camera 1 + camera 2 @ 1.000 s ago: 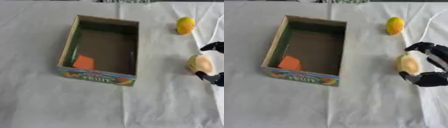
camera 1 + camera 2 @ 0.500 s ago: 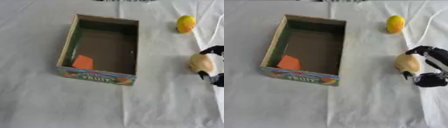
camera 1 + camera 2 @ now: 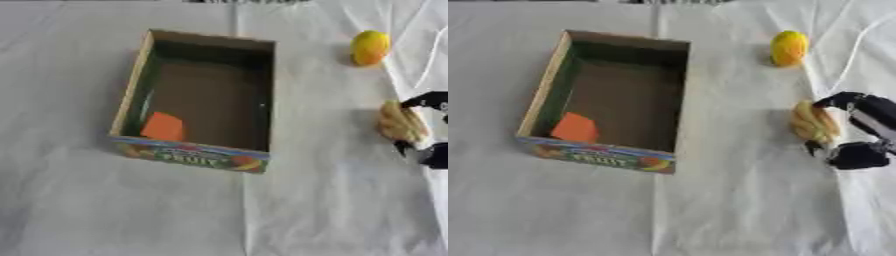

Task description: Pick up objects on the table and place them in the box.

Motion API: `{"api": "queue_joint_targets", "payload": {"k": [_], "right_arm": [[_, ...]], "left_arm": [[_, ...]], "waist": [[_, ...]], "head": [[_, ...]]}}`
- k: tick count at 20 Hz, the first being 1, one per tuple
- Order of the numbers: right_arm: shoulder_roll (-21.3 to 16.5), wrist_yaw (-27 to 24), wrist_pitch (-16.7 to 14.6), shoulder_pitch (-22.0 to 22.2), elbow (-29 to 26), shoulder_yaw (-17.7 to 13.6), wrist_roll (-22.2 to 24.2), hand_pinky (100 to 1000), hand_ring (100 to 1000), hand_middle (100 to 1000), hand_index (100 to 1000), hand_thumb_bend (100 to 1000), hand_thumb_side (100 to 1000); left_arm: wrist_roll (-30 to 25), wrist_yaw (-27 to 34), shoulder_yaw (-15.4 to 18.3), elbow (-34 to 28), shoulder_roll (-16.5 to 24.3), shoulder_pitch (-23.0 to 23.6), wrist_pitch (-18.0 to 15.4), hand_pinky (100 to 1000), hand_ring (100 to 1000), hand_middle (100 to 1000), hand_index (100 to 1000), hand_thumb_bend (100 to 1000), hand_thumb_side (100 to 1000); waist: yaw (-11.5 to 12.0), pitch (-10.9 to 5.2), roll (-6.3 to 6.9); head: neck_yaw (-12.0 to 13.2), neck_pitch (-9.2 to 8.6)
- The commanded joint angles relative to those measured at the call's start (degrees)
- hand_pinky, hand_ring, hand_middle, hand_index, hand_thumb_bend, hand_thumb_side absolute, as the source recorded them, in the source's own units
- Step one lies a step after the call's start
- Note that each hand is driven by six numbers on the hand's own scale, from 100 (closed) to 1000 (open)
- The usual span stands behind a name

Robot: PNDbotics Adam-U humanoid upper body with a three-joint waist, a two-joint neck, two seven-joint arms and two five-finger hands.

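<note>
Fingers (image 3: pixel 837 99) curled round tan object (image 3: pixel 814 122), yellow fruit (image 3: pixel 788 47) beyond, box (image 3: pixel 546 82) left

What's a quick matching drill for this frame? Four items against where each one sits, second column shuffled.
Items:
1. orange piece
2. yellow fruit
3. tan ridged object
4. box

Places:
A. far right part of the table, alone on the cloth
B. between the curled fingers and thumb of the right hand
C. left of centre on the white cloth, open side up
D. inside the box, at its near left corner

Pairs: 1-D, 2-A, 3-B, 4-C
</note>
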Motion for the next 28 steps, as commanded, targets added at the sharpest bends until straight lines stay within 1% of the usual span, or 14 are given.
{"api": "queue_joint_targets", "payload": {"k": [1,2,5,7,8,10,11,14,17,19,21,24,26,28], "right_arm": [[-0.8,1.1,-0.5,-0.5,1.3,0.3,0.8,909,911,843,888,291,320],[-0.7,1.2,-0.5,-0.6,1.5,0.5,0.9,903,893,823,884,270,332],[-0.1,-0.5,-0.5,-1.1,1.7,0.6,-0.2,876,835,763,854,100,293],[0.1,-2.4,0.1,-1.3,1.4,0.4,-2.7,856,807,716,812,100,241],[0.2,-3.2,0.5,-1.4,1.3,0.4,-4.2,845,790,685,770,100,214],[0.3,-4.9,1.4,-1.5,1.0,0.2,-7.5,831,764,638,718,100,126],[0.4,-5.7,2.0,-1.7,0.9,0.0,-9.2,822,751,618,689,100,101],[0.6,-8.3,3.0,-1.9,0.4,-0.4,-14.1,796,698,555,611,100,100],[0.6,-8.1,2.3,-2.2,-1.1,-1.0,-18.8,792,681,545,596,100,100],[0.6,-7.4,1.5,-3.1,-4.0,-1.8,-20.6,799,663,536,584,100,100],[0.2,-6.3,0.2,-4.6,-7.0,-2.4,-21.0,816,653,537,585,100,100],[-0.6,-5.6,-5.4,-9.7,-7.8,-1.7,-19.5,830,652,537,586,100,100],[-0.9,-6.6,-8.7,-14.9,-7.9,0.4,-16.0,837,650,537,585,100,100],[0.1,-8.0,-10.3,-21.4,-7.9,3.4,-11.5,836,647,538,585,100,100]], "left_arm": [[-0.1,0.4,0.0,-1.1,0.6,-0.6,0.1,744,775,760,856,180,601],[0.0,0.5,0.1,-1.1,0.5,-0.6,0.2,744,775,760,856,179,601],[0.1,0.6,0.1,-1.1,0.4,-0.5,0.2,744,774,760,856,176,604],[0.2,0.6,0.2,-1.1,0.3,-0.5,0.3,744,774,759,856,175,605],[0.2,0.7,0.1,-1.1,0.3,-0.5,0.3,743,774,759,855,174,606],[0.1,0.7,0.1,-1.1,0.3,-0.5,0.4,744,774,759,855,172,608],[0.1,0.7,0.1,-1.1,0.3,-0.4,0.5,744,774,759,855,172,608],[0.1,0.7,0.1,-1.1,0.4,-0.5,0.5,744,773,759,855,172,608],[0.0,0.7,0.1,-1.1,0.4,-0.4,0.5,744,773,759,855,172,608],[0.0,0.7,0.1,-1.1,0.5,-0.4,0.5,744,773,758,855,173,604],[0.0,0.7,0.1,-1.1,0.6,-0.4,0.5,744,772,758,855,172,604],[-0.2,0.8,-0.1,-1.1,0.6,-0.4,0.6,744,772,758,855,172,604],[-0.5,0.9,-0.4,-1.1,0.7,-0.4,0.6,745,772,758,855,174,601],[-0.7,1.0,-0.6,-1.1,0.7,-0.6,0.6,745,772,758,855,177,598]], "waist": [[0.1,-0.64,-0.02],[0.2,-0.59,0.00],[0.2,-0.51,0.01],[0.2,-0.49,-0.01],[0.2,-0.50,-0.03],[0.2,-0.55,-0.08],[0.2,-0.60,-0.12],[0.2,-0.76,-0.26],[0.2,-0.94,-0.39],[0.2,-1.08,-0.40],[0.4,-1.25,-0.43],[0.6,-1.60,-0.56],[1.0,-1.99,-0.77],[1.4,-2.45,-0.96]], "head": [[-0.3,-0.59],[-0.4,-0.59],[-0.5,-0.52],[-0.4,-0.46],[-0.3,-0.44],[-0.3,-0.39],[-0.3,-0.39],[-0.2,-0.41],[-0.1,-0.41],[0.1,-0.32],[0.1,-0.21],[-0.2,0.02],[-0.7,0.28],[-1.1,0.43]]}}
